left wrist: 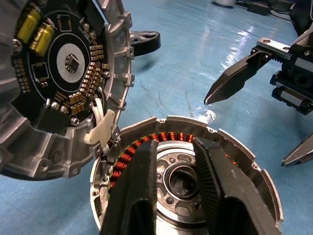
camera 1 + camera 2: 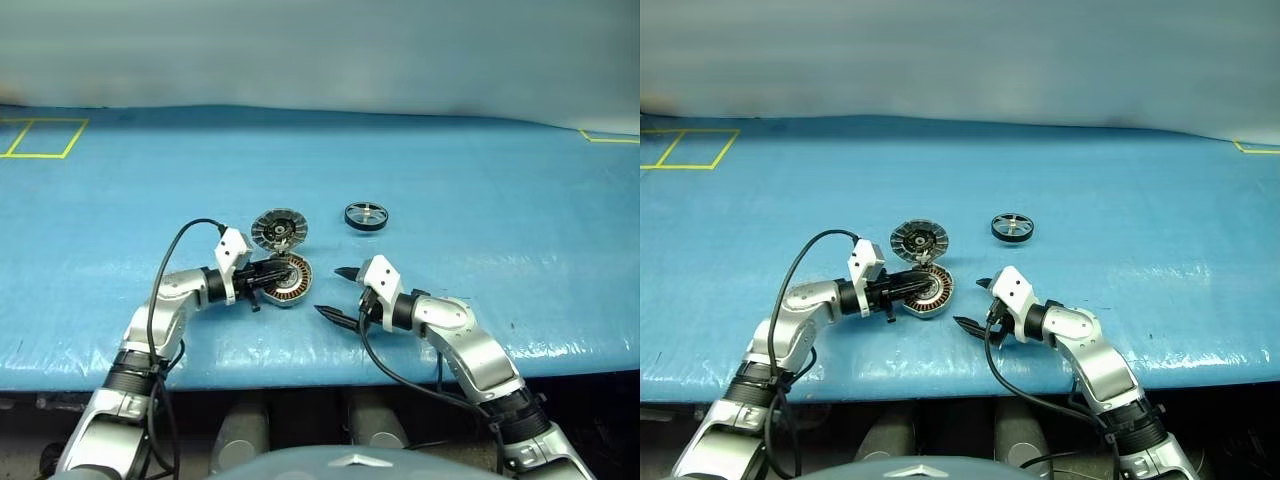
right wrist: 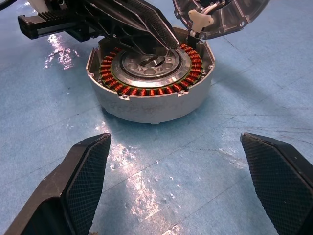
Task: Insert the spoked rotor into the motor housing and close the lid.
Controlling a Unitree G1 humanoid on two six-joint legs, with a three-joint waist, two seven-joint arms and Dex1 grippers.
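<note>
The motor housing is sitting open on the blue surface, its copper windings showing, and everything else is best placed against it. The lid is standing tilted up on its hinge at the housing's far edge, circuit face toward the robot. The spoked rotor is lying flat well apart from the housing, beyond it and to the robot's right, untouched.

The left pincer is reaching over the housing with its fingers pressed nearly together above the metal centre, pinching nothing. The right pincer is hovering just beside the housing on the robot's right, spread wide and empty.

The rotor is probably still waiting to be fetched. Doing this well likely means clearing the left pincer off the housing's centre, gripping the rotor by its rim, keeping it level, and lowering it squarely onto the hub before swinging the lid down.
</note>
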